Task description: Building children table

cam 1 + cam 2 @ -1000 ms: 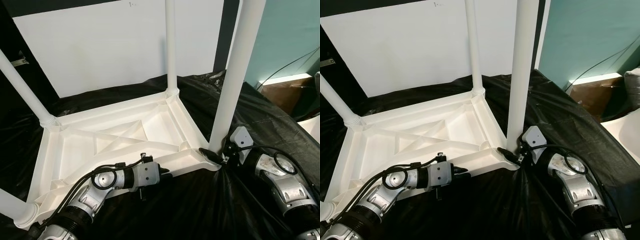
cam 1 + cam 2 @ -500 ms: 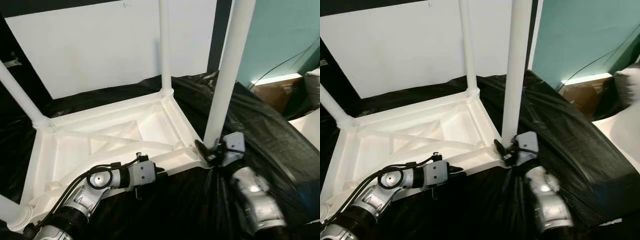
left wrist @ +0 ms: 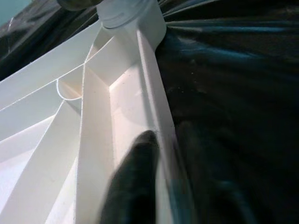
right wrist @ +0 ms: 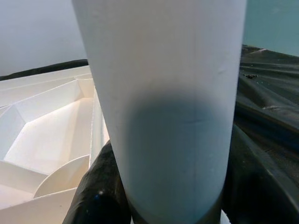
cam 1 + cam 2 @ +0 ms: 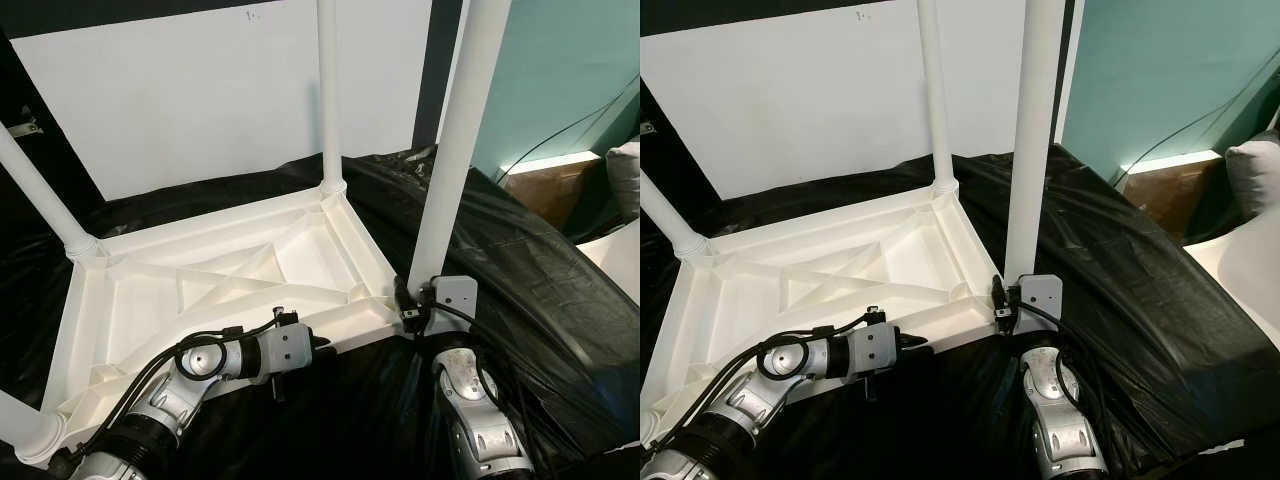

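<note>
A white plastic children's table lies upside down, its ribbed top (image 5: pixel 230 270) on black sheeting. Legs stand up at the back (image 5: pixel 328 90), at the left (image 5: pixel 40 190) and at the near left corner (image 5: pixel 15 425). My left gripper (image 5: pixel 325 348) is shut on the top's near rim (image 3: pixel 159 116), one finger (image 3: pixel 133 182) inside the rim and the other outside. My right gripper (image 5: pixel 408 300) is shut around the base of the near right leg (image 5: pixel 455 150). In the right wrist view this leg (image 4: pixel 173 93) stands between the black fingers (image 4: pixel 98 186).
Black plastic sheeting (image 5: pixel 540 250) covers the surface and falls away to the right. A white board (image 5: pixel 200 100) stands behind the table, with a teal wall (image 5: pixel 560 70) to its right. A brown box (image 5: pixel 545 185), a cable and a grey cushion (image 5: pixel 625 180) lie at far right.
My right arm has swung in from the right to below the near right leg, and its wrist has turned while staying at the leg's base. The left gripper has kept its hold.
</note>
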### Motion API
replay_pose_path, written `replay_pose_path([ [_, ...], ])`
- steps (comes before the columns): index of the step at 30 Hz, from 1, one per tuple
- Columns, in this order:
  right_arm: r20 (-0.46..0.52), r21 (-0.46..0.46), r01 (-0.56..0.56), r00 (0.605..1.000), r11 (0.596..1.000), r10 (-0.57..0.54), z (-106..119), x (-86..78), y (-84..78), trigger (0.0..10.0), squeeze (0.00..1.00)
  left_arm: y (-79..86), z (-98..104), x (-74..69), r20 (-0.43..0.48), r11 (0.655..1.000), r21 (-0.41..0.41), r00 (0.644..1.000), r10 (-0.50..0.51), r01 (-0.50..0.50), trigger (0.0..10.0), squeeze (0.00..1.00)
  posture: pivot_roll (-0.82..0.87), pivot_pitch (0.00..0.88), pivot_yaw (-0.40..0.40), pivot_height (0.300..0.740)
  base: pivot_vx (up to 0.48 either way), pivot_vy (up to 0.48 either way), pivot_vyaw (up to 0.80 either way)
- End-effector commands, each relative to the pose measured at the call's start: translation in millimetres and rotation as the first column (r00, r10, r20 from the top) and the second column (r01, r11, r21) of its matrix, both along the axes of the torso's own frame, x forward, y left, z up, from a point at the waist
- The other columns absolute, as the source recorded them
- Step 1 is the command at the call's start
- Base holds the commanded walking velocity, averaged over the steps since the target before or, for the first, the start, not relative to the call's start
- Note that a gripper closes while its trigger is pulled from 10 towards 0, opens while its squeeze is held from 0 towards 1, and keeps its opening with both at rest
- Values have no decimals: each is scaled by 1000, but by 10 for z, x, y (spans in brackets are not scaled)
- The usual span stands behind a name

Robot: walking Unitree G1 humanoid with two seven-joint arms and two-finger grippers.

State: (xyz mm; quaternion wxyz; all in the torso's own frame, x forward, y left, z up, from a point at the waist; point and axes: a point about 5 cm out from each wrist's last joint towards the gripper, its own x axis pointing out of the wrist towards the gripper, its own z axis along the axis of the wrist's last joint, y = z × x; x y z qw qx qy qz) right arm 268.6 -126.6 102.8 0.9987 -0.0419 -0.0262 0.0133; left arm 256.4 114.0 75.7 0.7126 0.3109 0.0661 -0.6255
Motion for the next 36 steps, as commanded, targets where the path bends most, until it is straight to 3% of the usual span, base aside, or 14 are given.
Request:
replay_pose_path([
  [1,-59,-16,96,994,995,-97,-92,23,-153,10000,0,226,-616,-385,-313,980,193,949,24,39,10000,1000,0,0,16,740,0,0,0],
  [4,-76,-26,82,994,996,-83,-112,22,-99,10000,0,187,-517,-347,-334,997,73,942,18,6,10000,1000,-1,0,12,740,0,0,0],
  [6,-76,-26,82,994,996,-83,-112,22,-99,10000,0,187,-517,-347,-334,997,73,942,18,6,10000,1000,-1,0,12,740,0,0,0],
  [7,-81,-29,77,994,997,-79,-121,21,-89,10000,0,145,-425,-323,-334,1000,-11,942,1,-5,10000,1000,0,0,11,740,0,0,0],
  [8,-86,-33,75,993,997,-78,-133,19,-81,10000,0,113,-343,-310,-329,997,-81,944,-19,-8,10000,808,0,0,11,740,0,0,0],
  [10,-89,-35,75,993,997,-77,-141,17,-77,10000,0,95,-294,-305,-326,993,-121,945,-32,-8,10000,808,0,0,11,740,0,0,0],
  [11,-91,-36,73,993,997,-76,-147,17,-74,10000,0,82,-244,-303,-328,988,-156,944,-44,-9,10000,35,-1,0,10,740,0,0,0],
  [14,-92,-37,72,993,997,-75,-150,17,-73,10000,0,65,-171,-291,-335,977,-211,941,-48,-25,10000,0,-4,0,9,740,0,0,0],
  [16,-91,-53,44,995,998,-49,-146,23,-57,10000,0,27,22,-250,-347,935,-347,936,-52,-77,10000,0,-7,0,8,740,0,0,0],
  [22,-99,-120,-6,995,993,-6,-169,6,-29,10000,0,-8,213,-178,-363,850,-500,931,-29,-168,10000,0,-15,0,12,740,0,0,0],
  [24,-120,-140,14,992,990,-31,-215,-40,-83,10000,0,-22,361,-115,-401,723,-633,916,1,-277,10000,0,-19,0,13,740,0,0,0],
  [26,-124,-139,20,992,990,-37,-222,-45,-97,10000,0,-20,379,-105,-407,704,-646,913,8,-294,10000,0,-19,0,13,740,0,0,0],
  [31,-151,-120,41,987,992,-59,-252,-70,-156,10000,0,-9,479,-29,-459,552,-724,886,60,-413,10000,0,-39,11,23,740,0,0,0],
  [36,-157,-113,70,984,991,-87,-256,-93,-187,10000,0,0,526,-10,-501,455,-749,861,85,-481,10000,0,-40,18,29,740,0,0,0],
])
